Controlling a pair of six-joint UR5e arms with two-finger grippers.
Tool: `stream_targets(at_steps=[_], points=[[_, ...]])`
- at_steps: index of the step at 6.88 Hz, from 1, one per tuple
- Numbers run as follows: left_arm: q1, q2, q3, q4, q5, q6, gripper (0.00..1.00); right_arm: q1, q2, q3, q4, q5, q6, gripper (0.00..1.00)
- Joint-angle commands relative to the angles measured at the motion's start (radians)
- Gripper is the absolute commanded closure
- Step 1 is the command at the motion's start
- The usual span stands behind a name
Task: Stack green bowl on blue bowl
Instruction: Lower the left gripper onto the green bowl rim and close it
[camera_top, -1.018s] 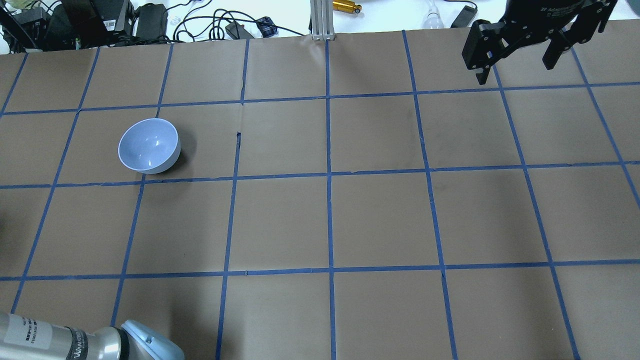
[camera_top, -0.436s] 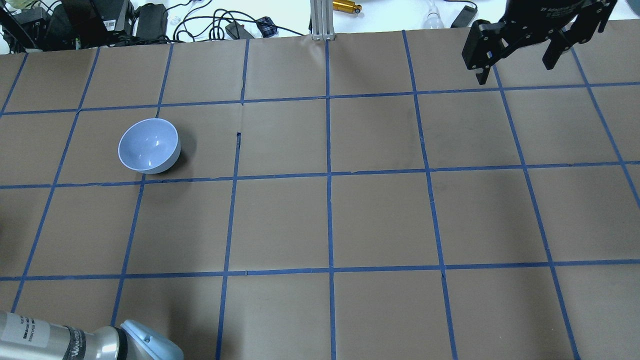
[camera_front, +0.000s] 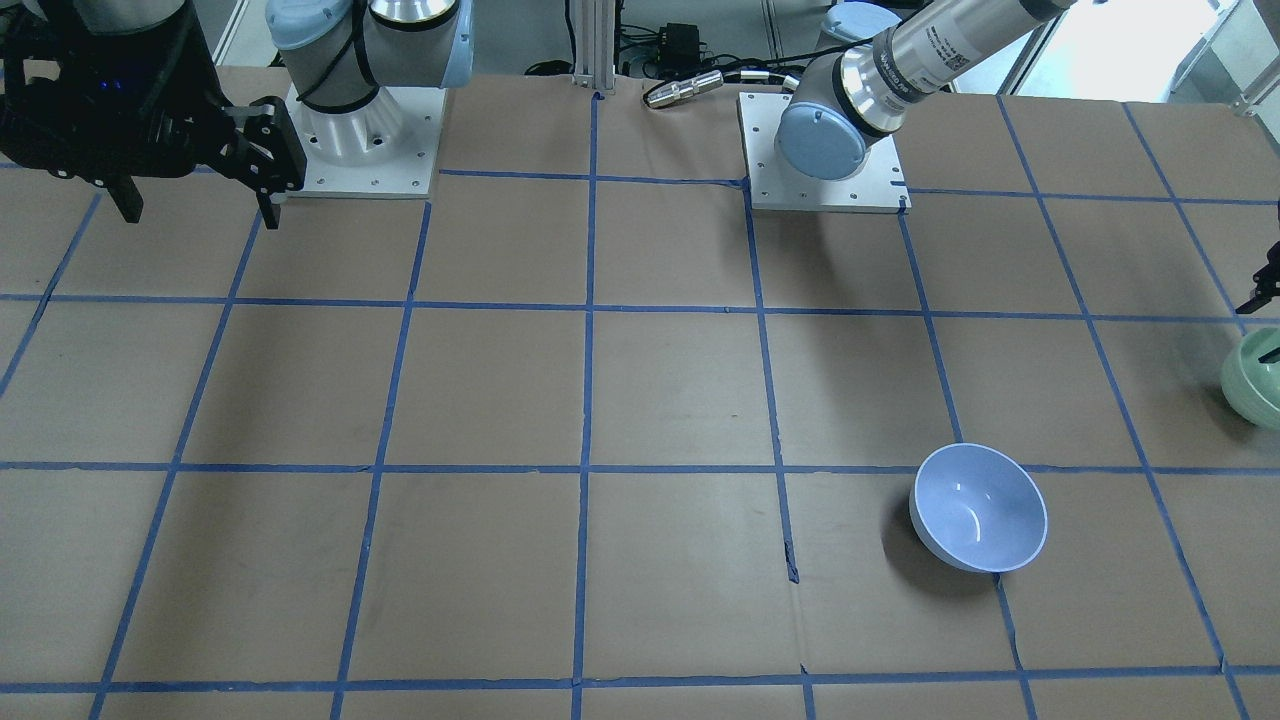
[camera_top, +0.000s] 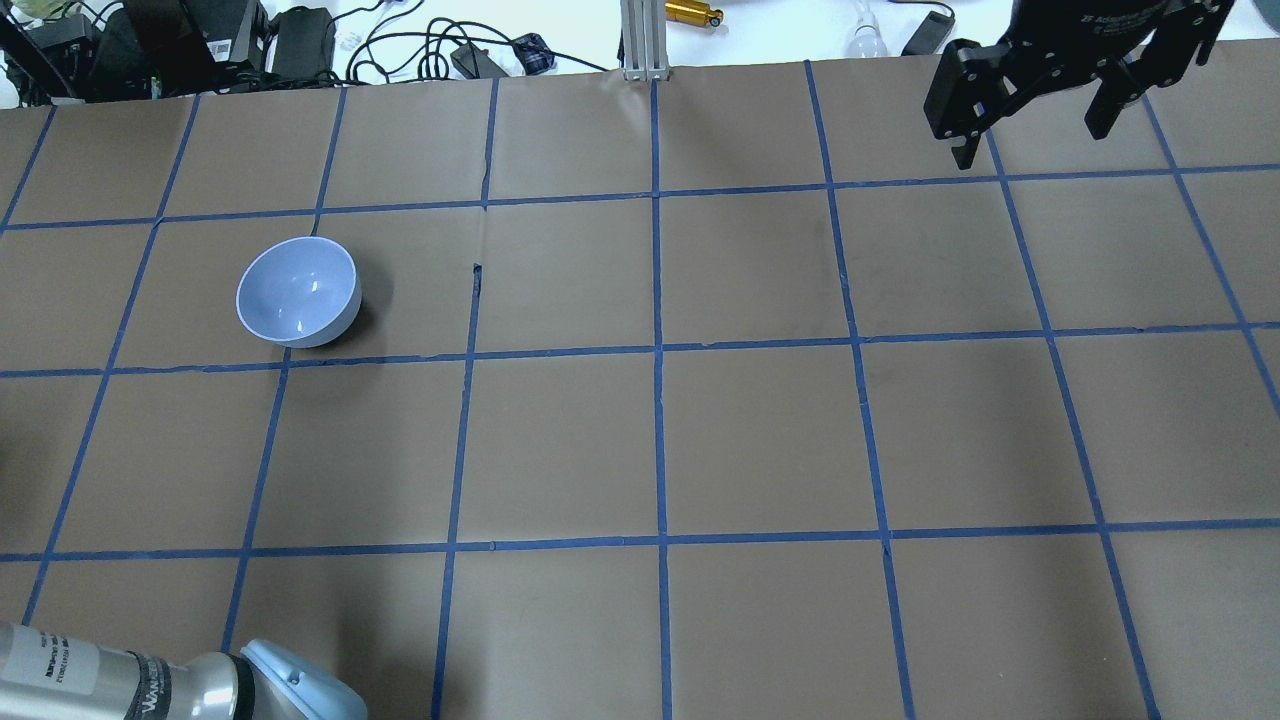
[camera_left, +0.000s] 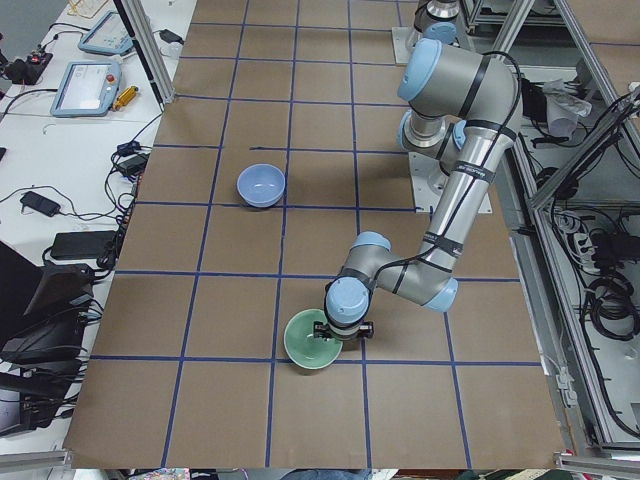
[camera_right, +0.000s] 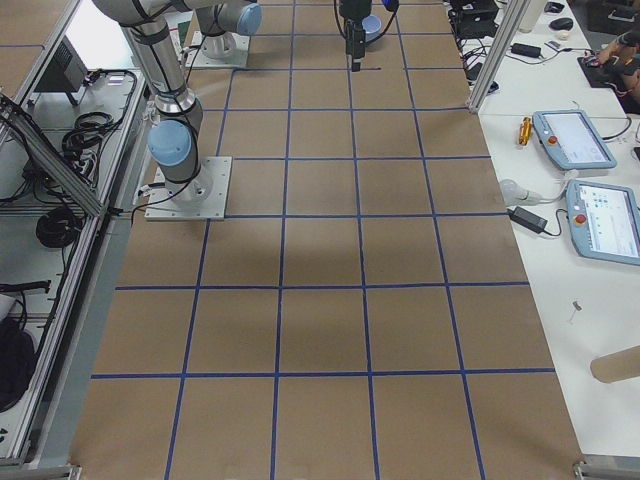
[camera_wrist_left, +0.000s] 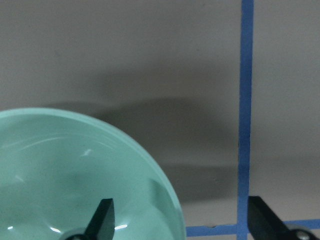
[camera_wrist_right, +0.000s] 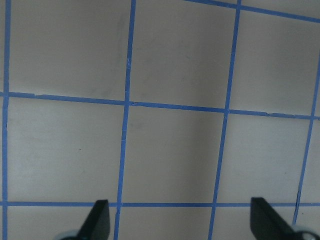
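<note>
Layout of the bench, covered in brown paper and divided into squares by blue tape lines.

The green bowl stands mouth up near the end of the bench on the robot's left side, just beside a crossing of tape lines. In the front-facing view it is cut off by the picture's right edge. The blue bowl stands mouth up in another square, well apart from the green bowl and alone on the paper.

The left hand is lowered over the green bowl's rim with its fingers spread wide. One finger is inside the bowl and the other is outside over the paper, so the wall lies between them. Neither finger is seen pressing on it.

The right hand hangs above the far right part of the bench, far from both bowls. Its fingers are spread wide with nothing between them.
</note>
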Motion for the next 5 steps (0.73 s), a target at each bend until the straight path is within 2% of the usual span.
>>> stream_targets(at_steps=[1, 2, 4, 5], points=[[0.0, -0.002, -0.009, 0.022, -0.021, -0.003, 0.38, 0.0, 0.0, 0.0, 0.0, 0.0, 0.0, 0.0], [0.0, 0.0, -0.009, 0.023, -0.025, -0.005, 0.38, 0.0, 0.0, 0.0, 0.0, 0.0, 0.0, 0.0], [0.0, -0.002, -0.011, 0.021, -0.026, -0.005, 0.56, 0.0, 0.0, 0.0, 0.0, 0.0, 0.0, 0.0], [0.0, 0.0, -0.011, 0.023, -0.025, -0.026, 0.79, 0.0, 0.0, 0.0, 0.0, 0.0, 0.0, 0.0]])
